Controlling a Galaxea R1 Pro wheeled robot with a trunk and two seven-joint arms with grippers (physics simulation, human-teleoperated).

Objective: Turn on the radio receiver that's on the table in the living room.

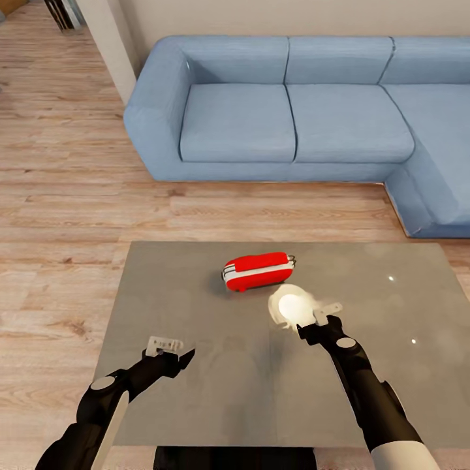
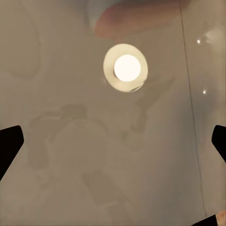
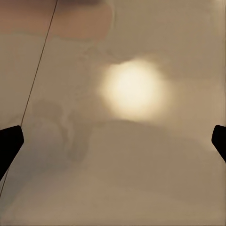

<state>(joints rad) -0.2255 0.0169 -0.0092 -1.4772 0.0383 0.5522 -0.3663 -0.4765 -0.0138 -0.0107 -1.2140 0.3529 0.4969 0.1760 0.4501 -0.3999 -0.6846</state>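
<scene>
Red and rounded, the radio receiver (image 1: 258, 271) lies on the glossy grey table (image 1: 196, 391). At its 7 o'clock the left gripper (image 1: 171, 349), and at 5 o'clock the right gripper (image 1: 318, 318), hover with fingers spread wide, empty.

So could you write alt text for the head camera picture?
A small red radio receiver lies on a glossy grey table, with the robot's left gripper and right gripper poised over the tabletop near it. A blue sofa stands behind on wood flooring.
</scene>
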